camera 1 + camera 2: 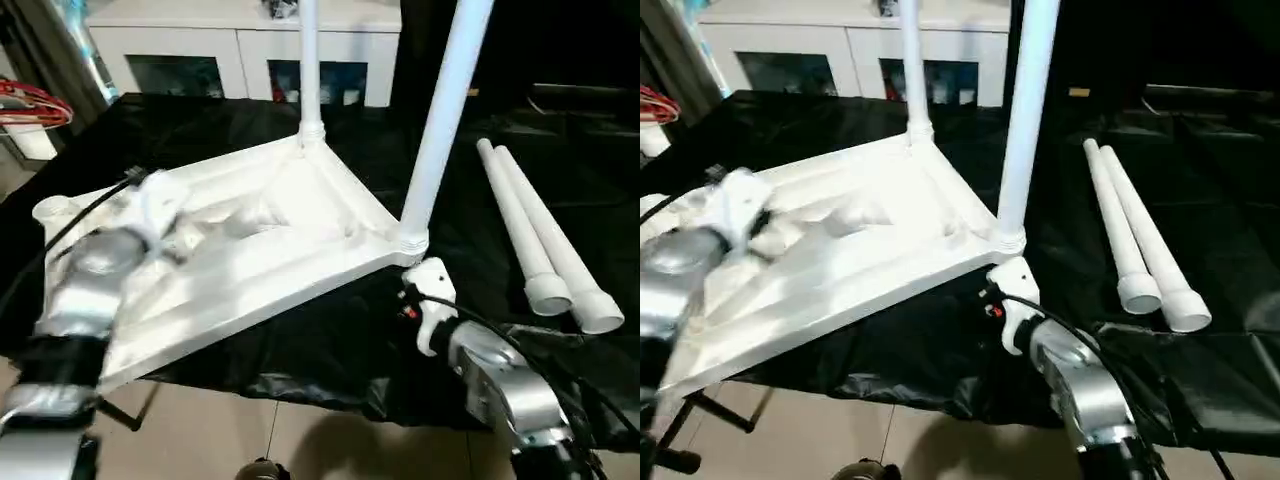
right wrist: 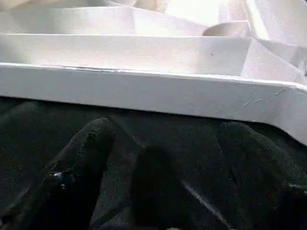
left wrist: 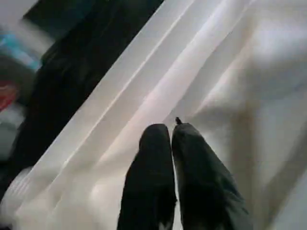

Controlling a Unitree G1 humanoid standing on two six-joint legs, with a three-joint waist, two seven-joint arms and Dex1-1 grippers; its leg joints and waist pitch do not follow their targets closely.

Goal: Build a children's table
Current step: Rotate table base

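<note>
Nearby, 2 loose legs (image 1: 545,245) beside tabletop (image 1: 260,250); cabinet (image 1: 240,45) behind.

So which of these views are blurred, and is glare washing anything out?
Left eye view: the left arm is smeared by motion blur, and the tabletop ribs are washed out by glare. Left wrist view: soft throughout, the left gripper shut over bright white plastic. Right wrist view: the tabletop edge is crisp, the dark fingers blurry.

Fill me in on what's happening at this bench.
A humanoid robot is assembling a children's table. The tabletop lies underside up on black cloth with two legs already standing in its corner sockets. Two spare legs lie to the right. The left tool, shut, is over the ribs; the right tool, open, faces the tabletop's edge.
</note>
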